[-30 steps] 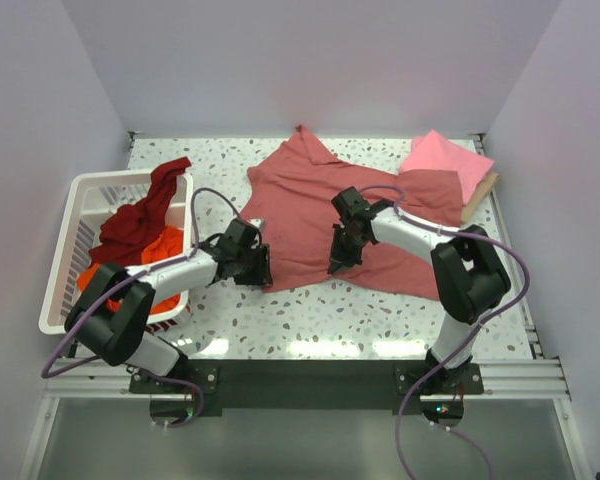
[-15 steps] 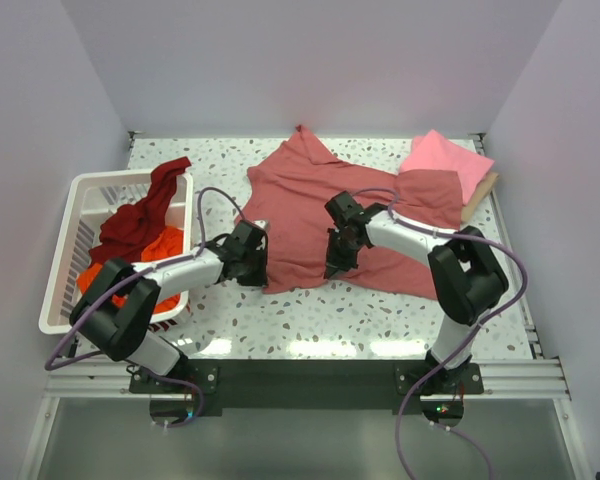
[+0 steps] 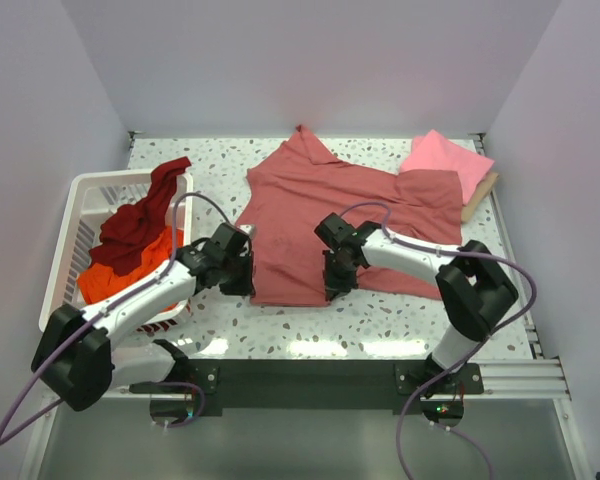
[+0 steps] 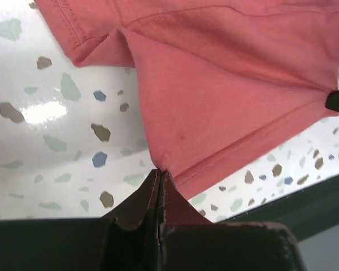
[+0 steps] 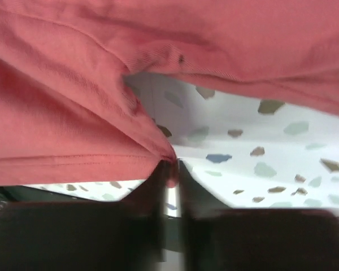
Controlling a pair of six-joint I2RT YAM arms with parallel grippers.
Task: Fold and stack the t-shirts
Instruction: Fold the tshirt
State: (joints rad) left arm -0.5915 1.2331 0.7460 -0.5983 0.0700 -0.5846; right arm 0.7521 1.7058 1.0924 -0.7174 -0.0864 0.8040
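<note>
While the left gripper (image 4: 159, 173) pinches the rose-red t-shirt (image 3: 310, 200), the right gripper (image 5: 170, 165) apparently clamps its hem.

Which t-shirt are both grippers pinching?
The rose-red t-shirt spread on the table: left gripper and right gripper pinch its near hem. The pink t-shirt lies folded; maroon t-shirt and orange t-shirt are in the basket.

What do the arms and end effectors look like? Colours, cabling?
Left arm and right arm match: white link shells, black joints. A lavender cable loops along each. The left end effector and right end effector are black, with dark tapered fingers.
</note>
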